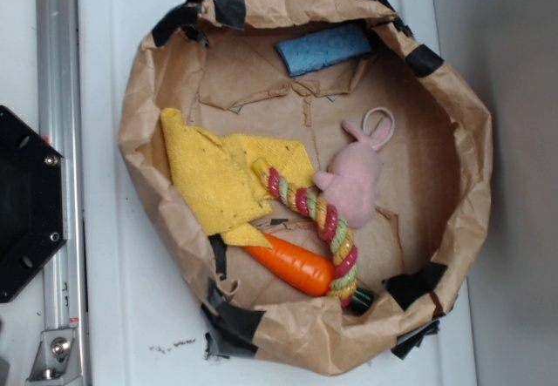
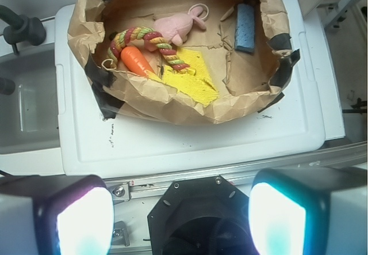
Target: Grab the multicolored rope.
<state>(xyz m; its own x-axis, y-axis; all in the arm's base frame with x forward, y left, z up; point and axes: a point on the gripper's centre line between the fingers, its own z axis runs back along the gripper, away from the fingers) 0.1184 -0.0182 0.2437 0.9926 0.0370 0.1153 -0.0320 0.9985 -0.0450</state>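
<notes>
Evidently nothing is grasped: the gripper [image 2: 181,220] hangs released, fingers wide apart, well away from the paper bag [image 1: 453,107], presumably for an overview. Inside the bag, the multicolored rope [image 1: 318,216] lies between the carrot [image 1: 296,264] and pink bunny [image 1: 353,181], one end on the yellow cloth [image 1: 209,177]. Its thick twisted pink, yellow and green strands end darkly by the bag's wall.

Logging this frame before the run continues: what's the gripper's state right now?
Gripper: open, holding nothing; its fingers are spread wide, far from the multicolored rope in the paper bag.
</notes>
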